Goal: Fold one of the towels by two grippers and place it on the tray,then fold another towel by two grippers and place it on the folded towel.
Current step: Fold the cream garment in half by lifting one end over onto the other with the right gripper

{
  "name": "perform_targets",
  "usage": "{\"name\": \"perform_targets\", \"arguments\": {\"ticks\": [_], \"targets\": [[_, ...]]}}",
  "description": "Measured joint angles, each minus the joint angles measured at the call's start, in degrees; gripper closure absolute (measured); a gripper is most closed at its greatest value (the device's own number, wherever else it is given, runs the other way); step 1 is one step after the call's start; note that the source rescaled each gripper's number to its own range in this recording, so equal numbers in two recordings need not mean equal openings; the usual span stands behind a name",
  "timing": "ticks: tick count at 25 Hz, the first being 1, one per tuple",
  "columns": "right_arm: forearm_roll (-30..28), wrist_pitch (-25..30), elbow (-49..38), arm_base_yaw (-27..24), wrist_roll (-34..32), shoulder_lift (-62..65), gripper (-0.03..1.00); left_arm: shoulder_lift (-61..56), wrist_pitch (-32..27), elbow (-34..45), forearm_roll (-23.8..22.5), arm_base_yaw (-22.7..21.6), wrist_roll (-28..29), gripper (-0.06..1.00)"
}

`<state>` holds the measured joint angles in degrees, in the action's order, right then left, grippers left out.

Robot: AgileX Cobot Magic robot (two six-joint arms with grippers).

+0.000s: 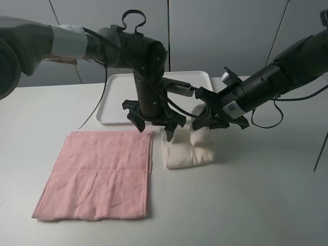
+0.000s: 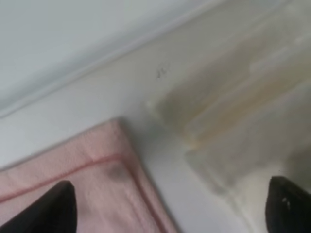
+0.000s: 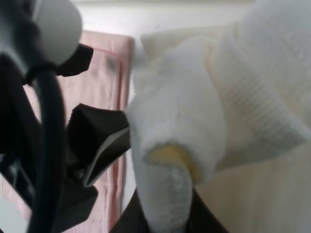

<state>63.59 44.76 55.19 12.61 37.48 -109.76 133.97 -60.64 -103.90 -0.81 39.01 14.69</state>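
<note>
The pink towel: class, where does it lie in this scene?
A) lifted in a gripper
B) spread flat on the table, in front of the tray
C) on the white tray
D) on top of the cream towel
B: the pink towel lies spread flat on the table, nearer the camera than the tray, beside the cream towel.

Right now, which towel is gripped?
The cream towel: one edge is bunched and lifted in the right gripper. The pink towel lies flat, ungripped.
</note>
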Motion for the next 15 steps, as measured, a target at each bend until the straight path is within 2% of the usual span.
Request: {"name": "perform_targets", "arguments": {"ticks": [7, 11, 15], "targets": [[0.23, 0.0, 0.0, 0.0, 0.18, 0.0, 0.89, 0.0, -7.64, -5.94, 0.0, -1.59, -1.93, -0.05], [1.03, 0.0, 0.0, 0.0, 0.43, 0.0, 0.89, 0.0, -8.75, -6.59, -0.54, -1.79, -4.27, -0.05], [2.4, 0.07, 0.0, 0.0, 0.91, 0.0, 0.89, -0.12, -8.84, -6.59, -4.04, -1.88, -6.17, -0.05]]}}
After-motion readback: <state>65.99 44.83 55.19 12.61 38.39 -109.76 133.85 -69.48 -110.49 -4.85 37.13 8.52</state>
